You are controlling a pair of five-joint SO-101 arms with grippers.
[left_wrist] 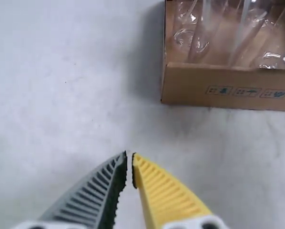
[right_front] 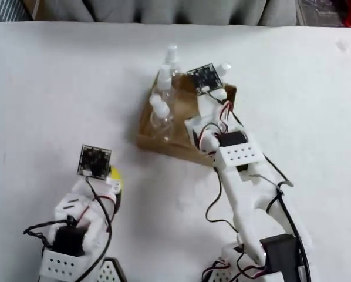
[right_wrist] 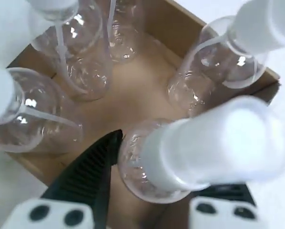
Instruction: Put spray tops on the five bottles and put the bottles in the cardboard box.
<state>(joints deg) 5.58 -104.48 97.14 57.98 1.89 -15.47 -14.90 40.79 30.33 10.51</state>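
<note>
The cardboard box stands mid-table and holds several clear bottles with white spray tops. My right gripper hangs over the box's right half. In the right wrist view it is shut on a capped bottle that stands inside the box, its black finger against the glass; the other finger is hidden behind the spray top. Four more bottles stand around it. My left gripper rests low at the front left, away from the box, and is shut with nothing in it.
The white table spreads wide around the box. In the left wrist view the box's front wall lies ahead of the fingertips, off to one side. Loose cables hang off the right arm.
</note>
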